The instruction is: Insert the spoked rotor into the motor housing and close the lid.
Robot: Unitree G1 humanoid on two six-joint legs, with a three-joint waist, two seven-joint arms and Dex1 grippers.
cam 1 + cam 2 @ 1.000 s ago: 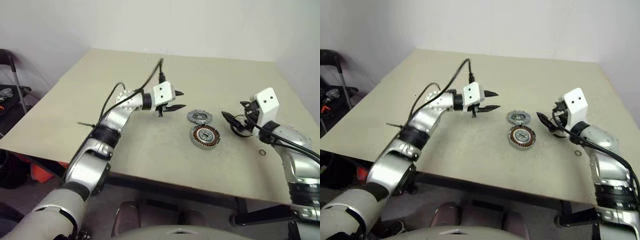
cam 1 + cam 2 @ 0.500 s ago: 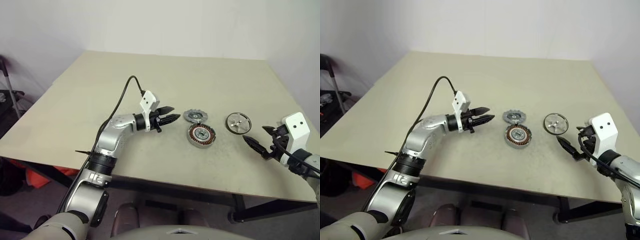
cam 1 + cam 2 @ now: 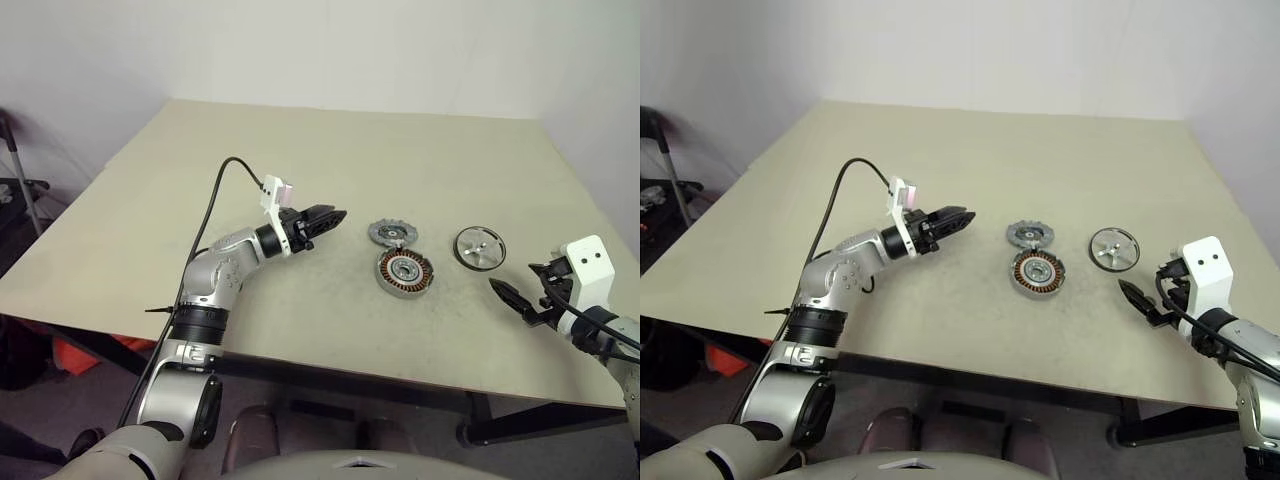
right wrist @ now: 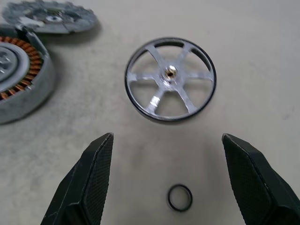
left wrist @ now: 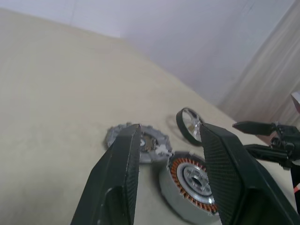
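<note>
The motor housing, a grey cylinder with copper windings, stands near the table's middle. The dark notched lid lies flat just behind it, touching it. To their right the spoked rotor lies flat on the table, alone. My left gripper hovers left of the lid, pointing level at it, open with nothing between its fingers. My right gripper is open, near the front right, short of the rotor and apart from it.
A small black ring lies on the tan table between the right gripper's fingers, nearer than the rotor. The table's front edge runs close under the right arm. A wall stands behind the table's far edge.
My right gripper has drawn back from the rotor toward the front right, and the rotor lies uncovered. My left gripper has rolled and slid a little left. The head view has shifted.
</note>
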